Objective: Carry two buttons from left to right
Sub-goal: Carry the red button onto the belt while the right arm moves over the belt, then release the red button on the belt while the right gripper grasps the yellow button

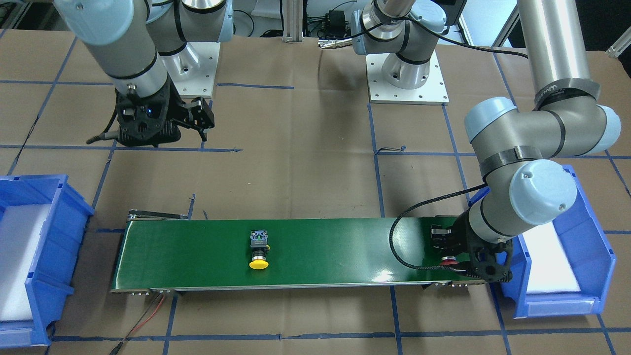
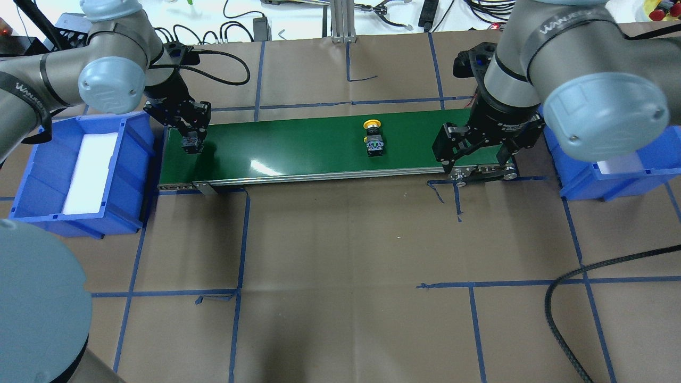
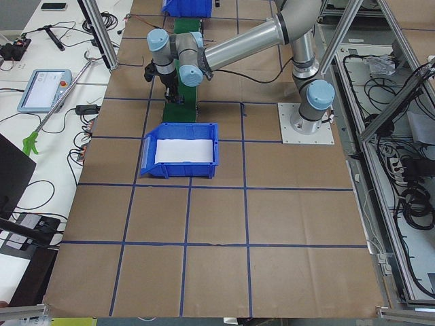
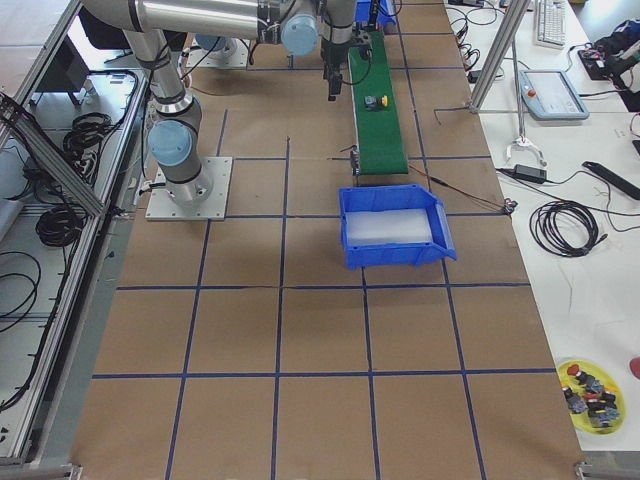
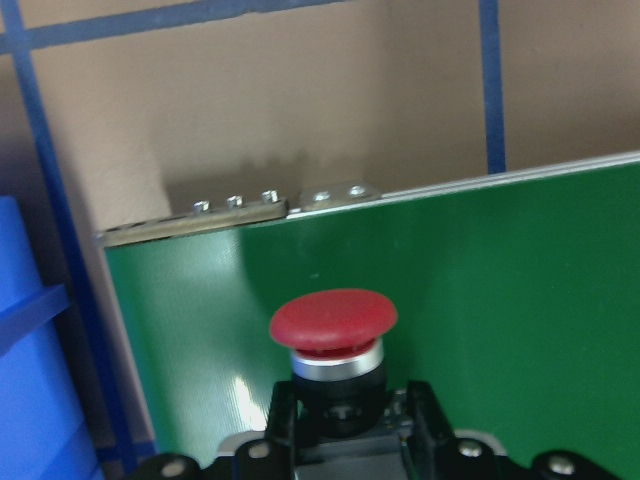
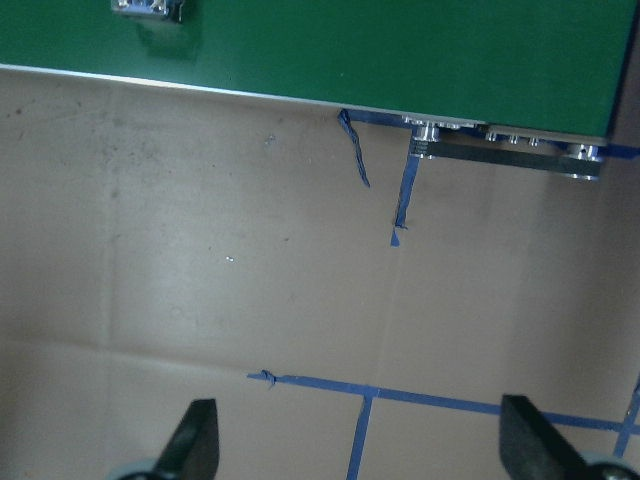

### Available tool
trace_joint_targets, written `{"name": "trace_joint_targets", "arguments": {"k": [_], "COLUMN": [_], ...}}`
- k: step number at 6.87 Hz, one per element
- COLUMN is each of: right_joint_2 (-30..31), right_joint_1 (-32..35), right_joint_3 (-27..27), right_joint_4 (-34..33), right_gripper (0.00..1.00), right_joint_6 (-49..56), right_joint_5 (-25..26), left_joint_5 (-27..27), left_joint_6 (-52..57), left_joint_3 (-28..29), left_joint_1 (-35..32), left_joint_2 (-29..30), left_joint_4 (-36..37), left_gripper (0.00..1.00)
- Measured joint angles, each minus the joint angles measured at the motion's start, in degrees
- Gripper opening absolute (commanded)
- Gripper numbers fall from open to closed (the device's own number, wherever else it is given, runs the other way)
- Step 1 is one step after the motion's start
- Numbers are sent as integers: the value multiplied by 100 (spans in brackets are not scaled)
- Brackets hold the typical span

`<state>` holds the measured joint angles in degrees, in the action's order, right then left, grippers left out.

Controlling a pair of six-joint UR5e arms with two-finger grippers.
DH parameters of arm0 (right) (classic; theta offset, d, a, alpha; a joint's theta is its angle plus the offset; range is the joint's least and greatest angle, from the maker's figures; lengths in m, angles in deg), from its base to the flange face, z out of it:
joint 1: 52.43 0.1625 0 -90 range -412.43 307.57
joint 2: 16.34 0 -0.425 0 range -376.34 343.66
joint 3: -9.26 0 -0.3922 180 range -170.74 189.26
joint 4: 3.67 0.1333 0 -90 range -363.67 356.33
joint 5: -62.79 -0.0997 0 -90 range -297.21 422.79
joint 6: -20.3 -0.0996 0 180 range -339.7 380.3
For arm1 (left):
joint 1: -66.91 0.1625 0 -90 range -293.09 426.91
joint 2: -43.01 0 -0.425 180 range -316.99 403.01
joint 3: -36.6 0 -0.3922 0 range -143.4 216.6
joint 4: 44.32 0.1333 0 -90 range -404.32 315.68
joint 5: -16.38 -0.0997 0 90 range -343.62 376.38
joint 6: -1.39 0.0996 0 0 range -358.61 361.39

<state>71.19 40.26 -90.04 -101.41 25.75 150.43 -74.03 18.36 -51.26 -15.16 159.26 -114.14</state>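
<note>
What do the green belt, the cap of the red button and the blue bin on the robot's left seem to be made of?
The green belt is probably PVC or a rubber-like sheet. It is smooth and glossy and mirrors the lamps. The cap of the red button looks like matt moulded plastic, with a shiny, metallic-looking ring beneath. The blue bin seems to be rigid moulded plastic, judging by its ribbed walls and even colour.

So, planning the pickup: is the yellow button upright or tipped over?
Tipped: the yellow button lies on its side on the green belt, cap beside body.
</note>
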Motion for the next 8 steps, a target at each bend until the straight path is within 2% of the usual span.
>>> {"name": "trace_joint_targets", "arguments": {"k": [2, 3, 4, 6, 8], "right_joint_2": [-645, -958, -1246, -1538, -1698], "right_joint_1": [-4, -3, 1, -1, -3], "right_joint_3": [214, 439, 617, 742, 761], "right_joint_4": [-869, -1227, -1369, -1448, -1472], "right_gripper": [100, 100, 100, 100, 100], "right_joint_6": [-14, -24, -55, -380, -516], "right_joint_5": [-16, -6, -1, -16, -23], "left_joint_5": [-6, -5, -4, -17, -55], "left_joint_6": [-18, -74, -182, -381, -447], "left_joint_3": [-98, -146, -208, -305, -165], "left_joint_1": [-47, -51, -56, -62, -63], "left_joint_2": [77, 55, 3, -100, -246], "left_joint_4": [236, 269, 280, 238, 11], "left_gripper": [45, 75, 100, 100, 100]}}
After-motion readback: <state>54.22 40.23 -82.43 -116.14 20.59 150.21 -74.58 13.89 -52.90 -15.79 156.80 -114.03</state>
